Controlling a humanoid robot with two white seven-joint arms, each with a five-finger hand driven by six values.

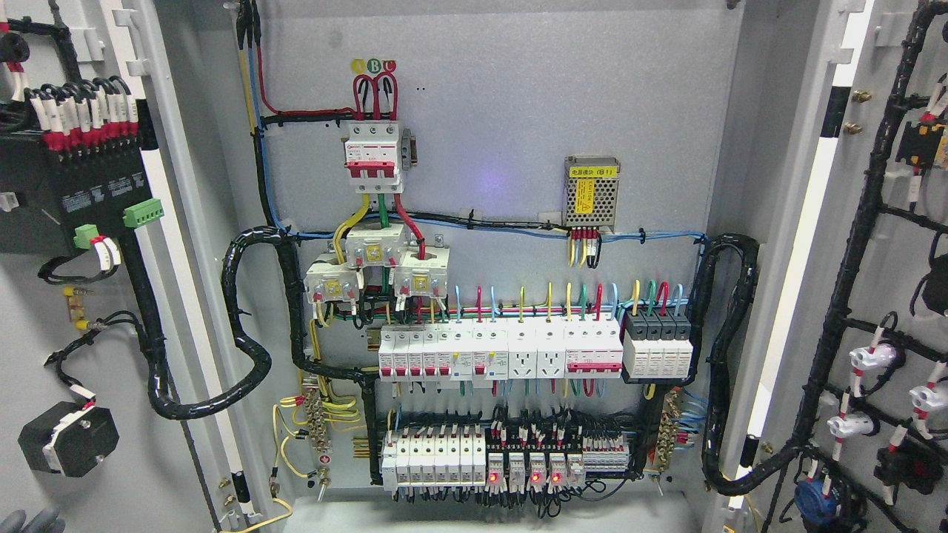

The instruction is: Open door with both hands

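Observation:
An electrical cabinet stands wide open. The left door (89, 311) swings out at the picture's left, its inside carrying black modules and wired parts. The right door (889, 296) swings out at the right, with black cable looms and white fittings on its inside. The grey back panel (503, 133) shows between them. Grey fingertips of my left hand (29, 522) show at the bottom left corner, low against the left door; too little shows to tell their pose. My right hand is out of view.
The back panel holds a red-and-white main breaker (374, 159), a metal power supply (591, 191), rows of white breakers (503, 355), and lower relays with red lights (518, 470). Thick black cable bundles (252, 355) loop to each door.

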